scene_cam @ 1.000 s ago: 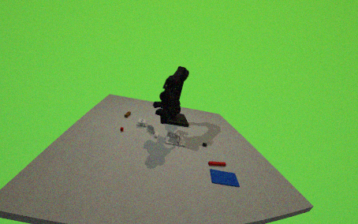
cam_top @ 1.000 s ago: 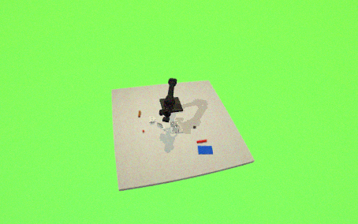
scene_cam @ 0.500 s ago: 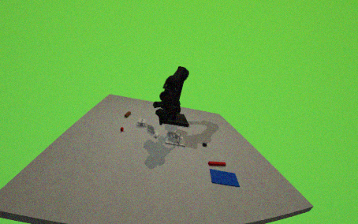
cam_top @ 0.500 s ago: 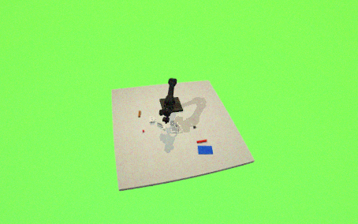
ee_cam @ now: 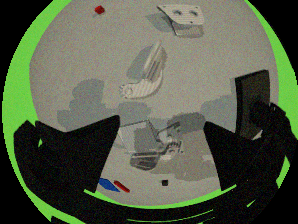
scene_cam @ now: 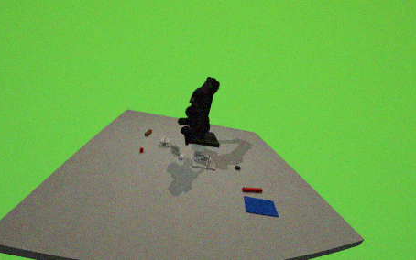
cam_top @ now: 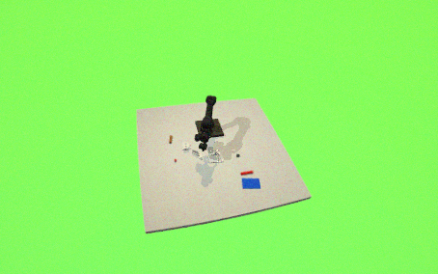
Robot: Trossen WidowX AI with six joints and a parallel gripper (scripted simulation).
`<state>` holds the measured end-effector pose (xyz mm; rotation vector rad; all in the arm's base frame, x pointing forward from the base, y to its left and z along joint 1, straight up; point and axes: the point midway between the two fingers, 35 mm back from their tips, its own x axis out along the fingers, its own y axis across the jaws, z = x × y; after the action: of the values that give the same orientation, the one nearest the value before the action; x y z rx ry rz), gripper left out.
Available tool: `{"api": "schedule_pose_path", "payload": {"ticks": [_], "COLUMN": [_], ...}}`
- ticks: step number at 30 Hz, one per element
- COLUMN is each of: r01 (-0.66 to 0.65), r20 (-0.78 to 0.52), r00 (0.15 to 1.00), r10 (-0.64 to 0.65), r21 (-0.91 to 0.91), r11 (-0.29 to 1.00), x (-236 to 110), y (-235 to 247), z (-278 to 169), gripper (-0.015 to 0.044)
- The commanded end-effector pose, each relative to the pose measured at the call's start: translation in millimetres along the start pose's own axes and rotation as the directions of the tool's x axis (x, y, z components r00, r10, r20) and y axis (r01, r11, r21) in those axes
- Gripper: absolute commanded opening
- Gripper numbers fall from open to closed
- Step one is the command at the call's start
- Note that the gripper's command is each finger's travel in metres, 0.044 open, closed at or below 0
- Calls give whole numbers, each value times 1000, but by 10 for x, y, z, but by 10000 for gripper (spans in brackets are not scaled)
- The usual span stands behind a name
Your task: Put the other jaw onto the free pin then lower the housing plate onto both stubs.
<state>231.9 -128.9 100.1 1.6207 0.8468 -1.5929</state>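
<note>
The base [cam_top: 215,161] [scene_cam: 203,167] [ee_cam: 132,137] stands on the table, with one jaw [ee_cam: 144,161] on it and small toothed parts beside that jaw. Whether the teeth mesh is too small to tell. The other jaw [cam_top: 196,153] [scene_cam: 175,149] [ee_cam: 145,90] lies loose on the table, between the base and the housing plate. The white housing plate [cam_top: 186,146] [scene_cam: 164,143] [ee_cam: 190,14], with two holes, stands apart on its bent legs. My gripper [ee_cam: 164,123] is open and empty, above the table; in the wrist view the base shows between and beyond its fingers.
A blue mat [cam_top: 251,183] [scene_cam: 261,206] and a red bar [cam_top: 247,173] [scene_cam: 252,189] lie toward the front right. A black cube [cam_top: 237,155] [scene_cam: 237,167] [ee_cam: 165,183] is right of the base. A red cube [cam_top: 176,160] [scene_cam: 141,150] [ee_cam: 99,9] and a brown cylinder [cam_top: 171,139] [scene_cam: 148,133] lie left.
</note>
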Motion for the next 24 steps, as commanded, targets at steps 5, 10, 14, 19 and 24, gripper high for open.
{"api": "schedule_pose_path", "payload": {"ticks": [5, 10, 14, 19, 24], "r01": [0, 0, 0, 0, 0], "r20": [0, 0, 0, 0, 0], "r00": [1000, 1000, 1000, 1000, 1000], "r10": [0, 0, 0, 0, 0], "r21": [0, 0, 0, 0, 0], "r11": [1000, 1000, 1000, 1000, 1000], "x": [0, 0, 0, 0, 0], "y": [0, 0, 0, 0, 0], "z": [0, 0, 0, 0, 0], "gripper": [440, 335, 230, 99, 0]}}
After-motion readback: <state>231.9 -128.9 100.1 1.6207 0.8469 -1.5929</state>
